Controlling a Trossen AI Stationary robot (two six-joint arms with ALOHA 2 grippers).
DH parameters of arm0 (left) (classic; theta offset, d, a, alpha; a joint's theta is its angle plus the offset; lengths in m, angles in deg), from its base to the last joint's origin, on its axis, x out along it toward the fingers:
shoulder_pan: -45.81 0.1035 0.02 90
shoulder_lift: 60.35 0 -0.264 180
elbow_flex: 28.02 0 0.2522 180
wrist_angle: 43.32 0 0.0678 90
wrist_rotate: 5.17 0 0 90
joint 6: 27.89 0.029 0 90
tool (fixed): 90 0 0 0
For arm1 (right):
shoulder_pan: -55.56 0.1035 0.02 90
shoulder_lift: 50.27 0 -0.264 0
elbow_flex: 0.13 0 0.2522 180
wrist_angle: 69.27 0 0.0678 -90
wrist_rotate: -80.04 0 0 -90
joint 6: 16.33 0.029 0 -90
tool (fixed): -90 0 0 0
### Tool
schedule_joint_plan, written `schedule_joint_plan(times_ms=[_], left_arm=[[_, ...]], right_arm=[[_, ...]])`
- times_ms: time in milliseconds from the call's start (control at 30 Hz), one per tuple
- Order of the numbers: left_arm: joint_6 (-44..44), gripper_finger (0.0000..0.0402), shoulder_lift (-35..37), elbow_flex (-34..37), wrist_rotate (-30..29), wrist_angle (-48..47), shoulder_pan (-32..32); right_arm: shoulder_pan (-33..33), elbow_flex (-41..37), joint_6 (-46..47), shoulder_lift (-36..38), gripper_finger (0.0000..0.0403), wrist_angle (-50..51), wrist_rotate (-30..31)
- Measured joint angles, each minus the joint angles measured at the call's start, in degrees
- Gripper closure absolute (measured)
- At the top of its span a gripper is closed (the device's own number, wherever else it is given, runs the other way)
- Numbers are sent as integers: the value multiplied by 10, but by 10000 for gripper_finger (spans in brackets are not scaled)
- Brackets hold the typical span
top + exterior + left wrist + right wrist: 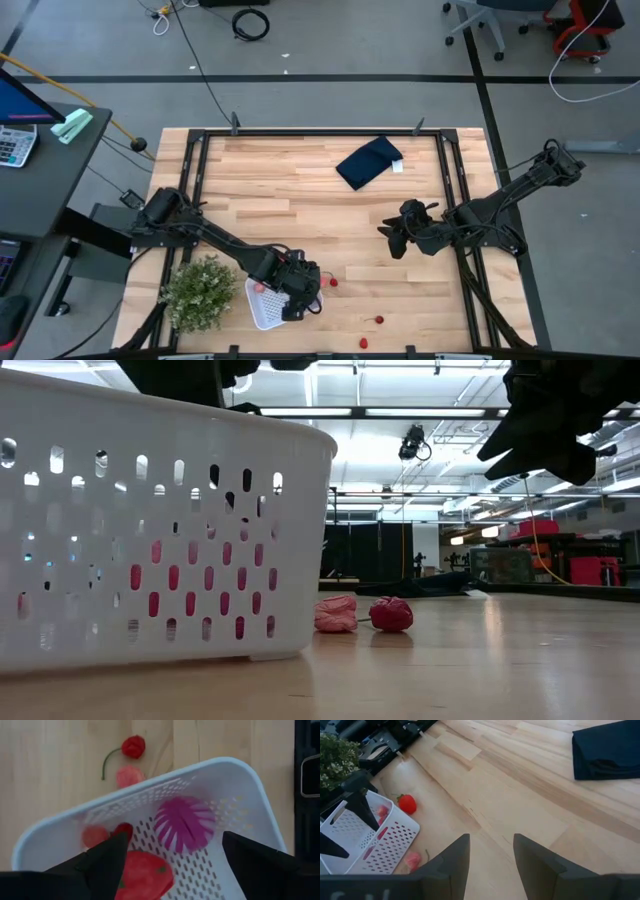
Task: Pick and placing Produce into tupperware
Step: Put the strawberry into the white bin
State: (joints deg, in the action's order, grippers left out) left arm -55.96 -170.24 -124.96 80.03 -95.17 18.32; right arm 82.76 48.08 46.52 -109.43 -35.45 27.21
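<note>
In the high view, the left gripper (pixel 298 290) is being held directly over the tupperware (pixel 262 312), which is sitting at the table's near edge just beside a green plant (pixel 203 290). Loose produce is being shown on the bare wood: one red piece (pixel 333 282) just beside the container, a cherry (pixel 378 320) farther off, and another red piece (pixel 362 343) at the near edge. The right gripper (pixel 395 238) is being kept well apart, near mid-table, with a navy cloth (pixel 369 161) beyond it.

In the low view, the tupperware wall (pixel 150 530) is being seen close up, red showing through its slots; a pale pink piece (pixel 336 613) and a red cherry (pixel 391 614) are lying close together just beside it.

In the left wrist view, the fingers (pixel 100 862) are being held spread wide, with nothing pinched between them, over the container. Inside are being seen a spiky magenta piece (pixel 185 823), a large strawberry (pixel 145 875) and two small red pieces (pixel 95 835). Outside the rim, a stemmed cherry (pixel 133 746) and a pink piece (pixel 129 775) are waiting.

In the right wrist view, the right fingers (pixel 452 857) are also being held apart and empty; a red fruit (pixel 407 803) is lying beside the basket (pixel 395 840).

The fruits are being judged light, hard, smooth and prone to rolling, so each is probably best pinched across its widest part, not by its thin stem.
</note>
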Motion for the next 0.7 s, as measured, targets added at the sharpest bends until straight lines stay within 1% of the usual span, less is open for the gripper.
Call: schedule_joint_plan(times_ms=[133, 333, 367, 433, 500, 567, 633, 700], left_arm=[[-11, 59, 0, 0, 1, 4, -3], [-13, 67, 0, -2, 3, 2, 0], [-13, 69, 1, -8, 10, -11, 1], [-5, 74, 3, -32, 46, -39, 5], [16, 78, 4, -70, 86, -99, 11], [46, 82, 4, -118, 103, -186, 17], [79, 85, 5, -164, 102, -271, 26], [103, 88, 5, -206, 73, -356, 37]], right_arm=[[0, 0, 0, 0, 243, 0, 0], [0, 0, -1, 0, 243, 0, 0], [0, 0, -1, 0, 243, 0, 0], [0, 0, -1, 0, 243, 0, 0], [0, 0, -1, 0, 243, 0, 0], [0, 0, -4, 0, 243, 0, 0], [0, 0, -14, 0, 243, 0, 0], [0, 0, -26, 0, 243, 0, 0]])
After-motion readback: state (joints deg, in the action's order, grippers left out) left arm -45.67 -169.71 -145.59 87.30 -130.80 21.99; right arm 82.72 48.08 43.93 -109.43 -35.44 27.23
